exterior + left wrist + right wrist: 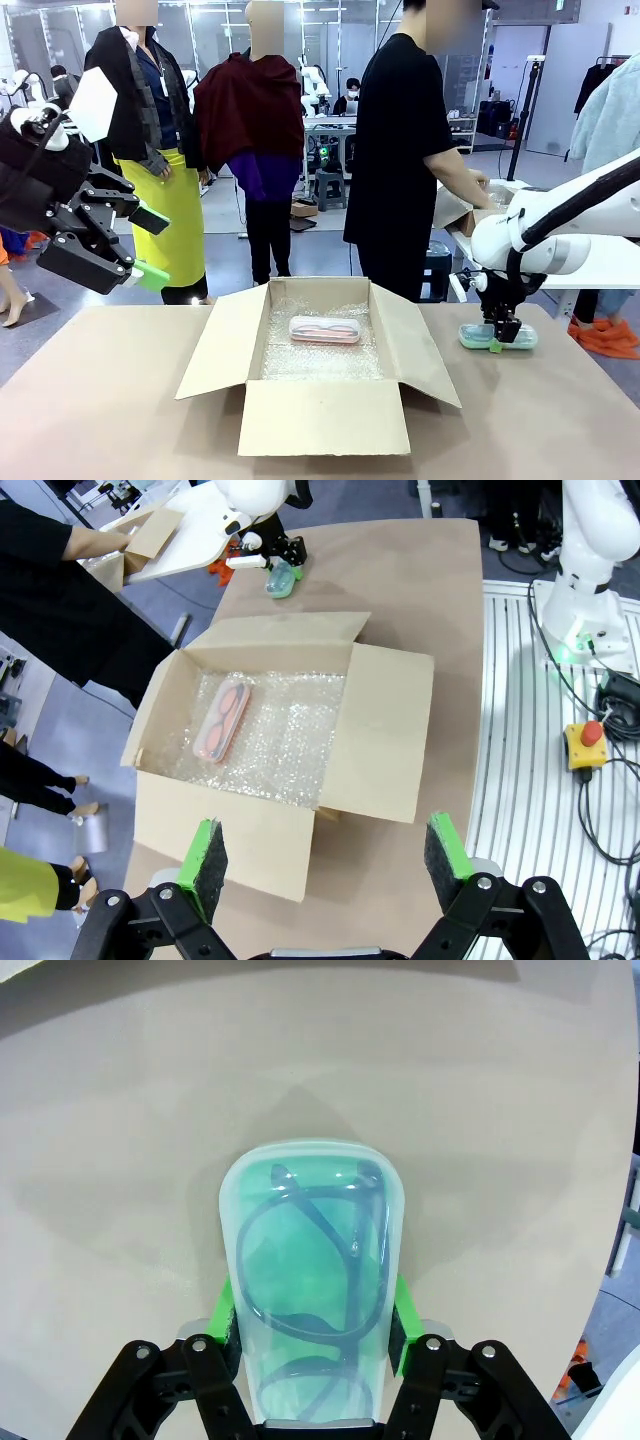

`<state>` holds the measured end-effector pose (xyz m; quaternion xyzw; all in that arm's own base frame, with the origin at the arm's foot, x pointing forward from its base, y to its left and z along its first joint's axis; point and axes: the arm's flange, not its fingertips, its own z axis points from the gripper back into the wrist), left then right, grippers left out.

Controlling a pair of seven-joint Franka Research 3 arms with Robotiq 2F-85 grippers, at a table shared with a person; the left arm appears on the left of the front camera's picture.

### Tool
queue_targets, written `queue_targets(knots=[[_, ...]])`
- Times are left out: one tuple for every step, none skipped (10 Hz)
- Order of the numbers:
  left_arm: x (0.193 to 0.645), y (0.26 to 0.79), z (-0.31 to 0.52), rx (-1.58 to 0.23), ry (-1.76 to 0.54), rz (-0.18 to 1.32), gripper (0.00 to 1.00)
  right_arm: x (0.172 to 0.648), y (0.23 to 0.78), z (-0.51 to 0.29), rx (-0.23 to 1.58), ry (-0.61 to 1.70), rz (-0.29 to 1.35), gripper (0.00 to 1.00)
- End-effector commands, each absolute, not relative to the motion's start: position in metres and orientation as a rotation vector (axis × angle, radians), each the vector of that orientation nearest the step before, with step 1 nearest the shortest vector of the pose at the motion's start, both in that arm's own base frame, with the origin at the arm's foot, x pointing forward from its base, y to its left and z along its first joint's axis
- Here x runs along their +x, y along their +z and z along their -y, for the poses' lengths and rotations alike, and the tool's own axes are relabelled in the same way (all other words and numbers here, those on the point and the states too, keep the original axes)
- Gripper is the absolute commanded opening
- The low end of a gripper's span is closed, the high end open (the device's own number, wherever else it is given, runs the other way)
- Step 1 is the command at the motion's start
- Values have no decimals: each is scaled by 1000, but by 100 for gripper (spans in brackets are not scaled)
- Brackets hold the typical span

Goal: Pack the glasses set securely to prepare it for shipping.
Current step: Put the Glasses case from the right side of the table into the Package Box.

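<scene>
The brown table (100, 400) holds an open cardboard box (320, 415). The left tool (152, 245) hangs in the air, spread wide. The right tool (503, 335) pinches the mint green case (473, 337), which sits on the table beside the box. The pink case (325, 330) lies inside the box.

In the right wrist view the mint green case (310, 1290) runs off the bottom edge and covers most of the pads (402, 1312) flanking it. From the front, the right gripper (505, 335) hides part of that case (the spectacles inside are too small to make out), and the near wall of the cardboard box (325, 415) hides the front of its floor.
</scene>
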<state>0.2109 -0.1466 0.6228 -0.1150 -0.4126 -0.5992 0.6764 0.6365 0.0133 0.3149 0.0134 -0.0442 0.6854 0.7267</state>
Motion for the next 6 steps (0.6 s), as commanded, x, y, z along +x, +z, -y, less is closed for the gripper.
queue_targets(knots=[[209,623,145,-264,-1357,917,100,624,339,-18,40,1490,73,36],[209,623,145,-264,-1357,917,100,618,366,-19,39,1477,31,36],[209,623,145,-264,-1357,917,100,611,404,-23,28,1472,14,36],[209,623,145,-264,-1357,917,100,600,448,-30,21,1470,43,36],[209,623,145,-264,-1357,917,100,588,483,-37,37,1471,43,36],[209,623,145,-264,-1357,917,100,576,513,-45,7,1483,68,36]])
